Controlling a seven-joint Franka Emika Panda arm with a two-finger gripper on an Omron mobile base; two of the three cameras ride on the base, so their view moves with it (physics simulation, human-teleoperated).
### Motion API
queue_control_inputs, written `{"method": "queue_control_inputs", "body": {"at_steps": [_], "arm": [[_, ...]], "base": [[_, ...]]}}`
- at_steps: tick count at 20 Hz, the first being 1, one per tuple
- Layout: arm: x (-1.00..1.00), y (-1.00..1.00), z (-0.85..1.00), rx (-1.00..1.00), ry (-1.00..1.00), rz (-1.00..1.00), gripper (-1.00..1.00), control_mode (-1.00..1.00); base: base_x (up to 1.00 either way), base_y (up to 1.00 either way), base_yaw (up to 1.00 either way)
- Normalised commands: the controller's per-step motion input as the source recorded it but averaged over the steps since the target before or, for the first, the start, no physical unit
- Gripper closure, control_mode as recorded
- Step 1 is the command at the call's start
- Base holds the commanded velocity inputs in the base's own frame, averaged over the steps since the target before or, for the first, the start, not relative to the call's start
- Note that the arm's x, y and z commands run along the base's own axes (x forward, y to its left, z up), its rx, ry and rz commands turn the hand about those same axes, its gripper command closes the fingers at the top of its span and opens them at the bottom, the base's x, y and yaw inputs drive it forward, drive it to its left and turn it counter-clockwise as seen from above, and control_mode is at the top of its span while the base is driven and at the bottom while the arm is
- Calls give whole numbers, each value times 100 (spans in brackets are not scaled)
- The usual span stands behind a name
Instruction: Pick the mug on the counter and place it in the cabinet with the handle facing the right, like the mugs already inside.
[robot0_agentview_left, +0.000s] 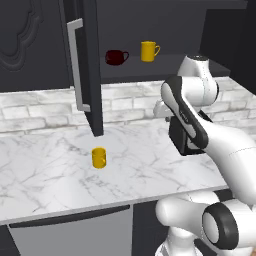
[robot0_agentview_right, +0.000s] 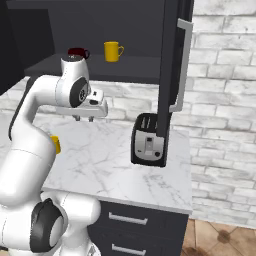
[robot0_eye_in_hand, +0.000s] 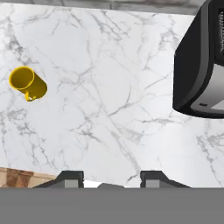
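Observation:
The golden-yellow mug (robot0_agentview_left: 99, 158) stands upright on the white marble counter (robot0_agentview_left: 45, 170), below the open door of the dark cabinet (robot0_agentview_left: 92, 65). In the hand view the mug (robot0_eye_in_hand: 28, 83) sits at the far left, its handle (robot0_eye_in_hand: 29, 97) turned toward the bottom of that view. My gripper (robot0_eye_in_hand: 112, 178) hangs open above the counter with nothing between its fingertips (robot0_eye_in_hand: 70, 177), well to one side of the mug. In the right base view the gripper (robot0_agentview_right: 84, 118) points down and the mug (robot0_agentview_right: 56, 145) peeks out from behind my arm. On the cabinet shelf stand the dark red mug (robot0_agentview_left: 116, 57) and the lemon-yellow mug (robot0_agentview_left: 149, 51).
A black toaster (robot0_agentview_right: 148, 140) stands on the counter to the right of the gripper, also large at the right as the toaster (robot0_eye_in_hand: 203, 65). The open cabinet door with its silver bar pull (robot0_agentview_left: 76, 65) hangs over the counter's back. The counter's front edge (robot0_eye_in_hand: 17, 168) lies near the fingertips.

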Motion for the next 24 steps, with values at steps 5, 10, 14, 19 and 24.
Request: {"method": "queue_control_inputs", "body": {"at_steps": [5,10,14,19,24], "arm": [[-22,14,0,0,-3,2,-100,-100],[-56,39,0,-4,-12,3,-100,-100],[-53,38,0,0,-5,0,-100,-100],[-32,35,0,-1,-11,8,-100,-100],[-26,34,0,-3,-15,9,-100,-100]], "base": [[0,0,0],[0,0,0],[0,0,0],[0,0,0],[0,0,0]]}}
